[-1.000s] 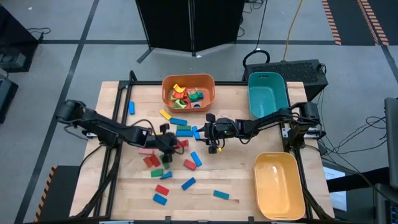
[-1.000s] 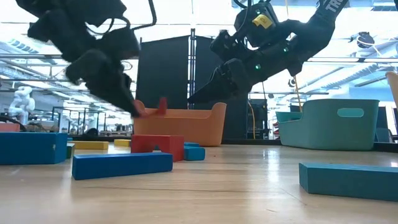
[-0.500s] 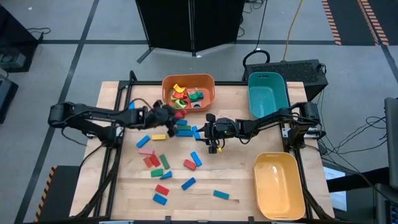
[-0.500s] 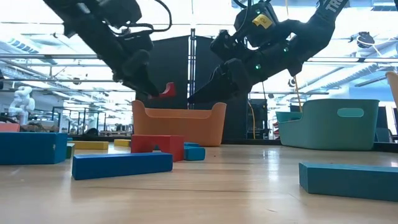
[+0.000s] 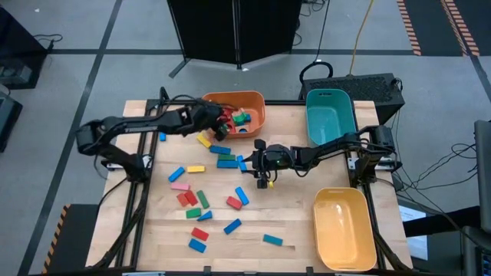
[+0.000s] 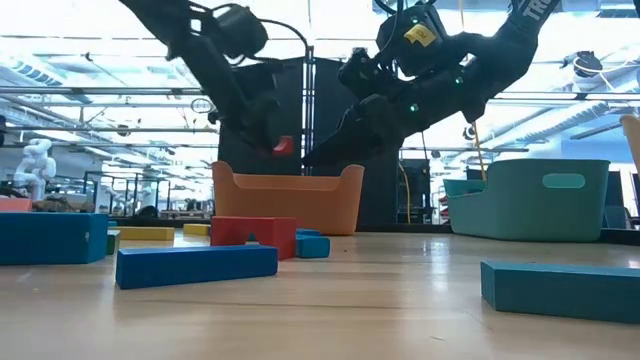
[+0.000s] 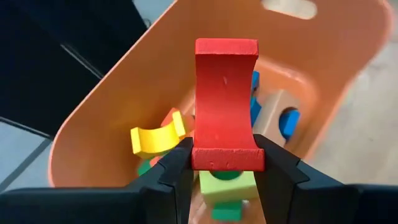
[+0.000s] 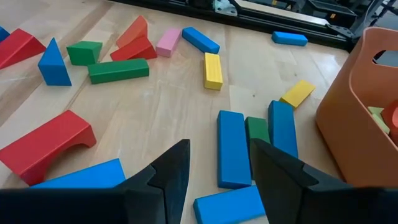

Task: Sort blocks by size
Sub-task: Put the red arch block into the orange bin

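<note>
My left gripper (image 5: pixel 218 116) hangs over the near left part of the orange bin (image 5: pixel 253 103) and is shut on a red arch-shaped block (image 7: pixel 225 99). The bin holds several blocks in yellow, green, red and blue. The low view shows the red block (image 6: pixel 283 147) above the bin's rim (image 6: pixel 290 182). My right gripper (image 5: pixel 261 175) hovers open over the middle of the table, and its wrist view shows nothing between its fingers (image 8: pixel 175 169). Loose blocks (image 5: pixel 219 161) lie flat on the table in front of the bin. My left gripper pinches the red block's near end (image 7: pixel 225 155) between its two fingers (image 7: pixel 177 168), one on each side face. The fingers slant down toward the right and lie along the block. The block is lifted clear above the bin, sticking out ahead of the fingers.
A teal bin (image 5: pixel 330 115) stands at the far right and a yellow bin (image 5: pixel 343 228) at the near right. Blue, red, green, yellow and pink blocks (image 5: pixel 192 201) are scattered over the left and middle of the table. Bare wood lies between the blocks and the yellow bin.
My left gripper has risen from the block pile at the table's middle and swung toward the far edge, ending over the orange bin. It has kept hold of the red block, which has gone with it, clear of the table.
</note>
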